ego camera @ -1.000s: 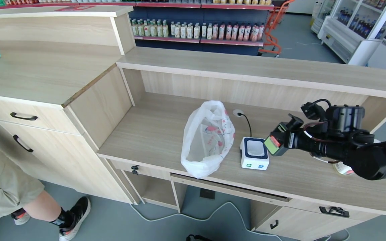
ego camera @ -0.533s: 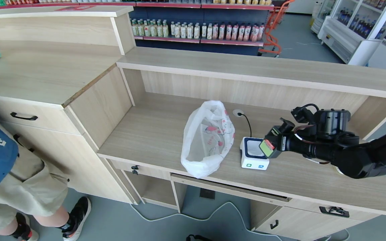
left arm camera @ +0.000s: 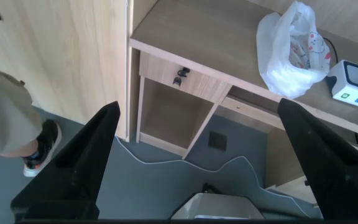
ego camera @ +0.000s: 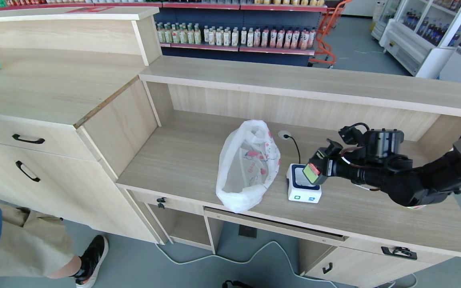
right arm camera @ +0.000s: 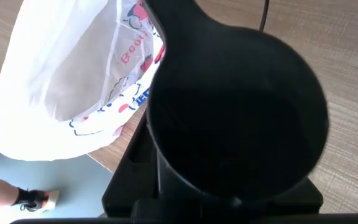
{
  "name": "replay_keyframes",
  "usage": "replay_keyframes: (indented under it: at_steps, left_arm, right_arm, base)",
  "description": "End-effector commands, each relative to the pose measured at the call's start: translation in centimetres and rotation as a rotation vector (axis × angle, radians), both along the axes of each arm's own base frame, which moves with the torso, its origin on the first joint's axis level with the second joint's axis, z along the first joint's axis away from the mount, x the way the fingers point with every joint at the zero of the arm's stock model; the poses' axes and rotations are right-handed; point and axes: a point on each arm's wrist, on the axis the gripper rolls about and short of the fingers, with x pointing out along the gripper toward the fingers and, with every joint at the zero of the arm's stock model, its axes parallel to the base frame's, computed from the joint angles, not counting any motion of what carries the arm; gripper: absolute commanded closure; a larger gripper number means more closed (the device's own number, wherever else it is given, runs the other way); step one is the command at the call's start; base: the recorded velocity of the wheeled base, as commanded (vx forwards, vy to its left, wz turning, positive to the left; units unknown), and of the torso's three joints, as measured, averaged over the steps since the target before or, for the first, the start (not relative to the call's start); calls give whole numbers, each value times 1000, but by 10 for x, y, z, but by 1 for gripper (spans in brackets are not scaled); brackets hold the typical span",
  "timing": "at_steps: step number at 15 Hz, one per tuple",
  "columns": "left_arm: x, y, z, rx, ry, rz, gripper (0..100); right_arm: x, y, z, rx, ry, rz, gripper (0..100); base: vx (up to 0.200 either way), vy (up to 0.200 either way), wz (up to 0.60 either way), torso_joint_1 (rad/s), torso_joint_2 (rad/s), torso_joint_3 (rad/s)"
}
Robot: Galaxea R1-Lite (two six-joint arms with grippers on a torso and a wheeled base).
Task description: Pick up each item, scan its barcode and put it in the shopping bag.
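Two views differ: the head view shows the right claw point(ego camera: 316, 169) grasping a green packet point(ego camera: 310, 175) above the scanner point(ego camera: 303, 193), its broad face tilted toward the shopping bag point(ego camera: 246, 168) and its long axis indistinct. The left wrist view shows the left claw point(left arm camera: 199, 109) spread above the floor point(left arm camera: 160, 186).

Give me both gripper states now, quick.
Left gripper: open, holding nothing.
Right gripper: closed on a small green item, held over the scanner.
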Motion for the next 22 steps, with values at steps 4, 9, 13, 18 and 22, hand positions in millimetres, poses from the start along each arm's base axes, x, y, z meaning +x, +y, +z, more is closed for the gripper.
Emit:
replay_keyframes:
  at_steps: [4,9,13,18,22]
  left_arm:
    - [0,0,0,-1,0,0,0]
    - [0,0,0,-1,0,0,0]
    - [0,0,0,-1,0,0,0]
    - [0,0,0,-1,0,0,0]
    - [0,0,0,-1,0,0,0]
  right_arm:
    - [4,12,-9,14,17,40,100]
    - [11,15,-14,16,2,45,100]
    - [17,16,-15,20,-10,51,100]
    - [18,22,-21,25,-6,61,100]
    - [19,26,-23,37,-9,67,100]
  base:
    - [0,0,0,0,0,0]
    - [0,0,0,0,0,0]
    - [0,0,0,0,0,0]
    - [0,0,0,0,0,0]
    - [0,0,0,0,0,0]
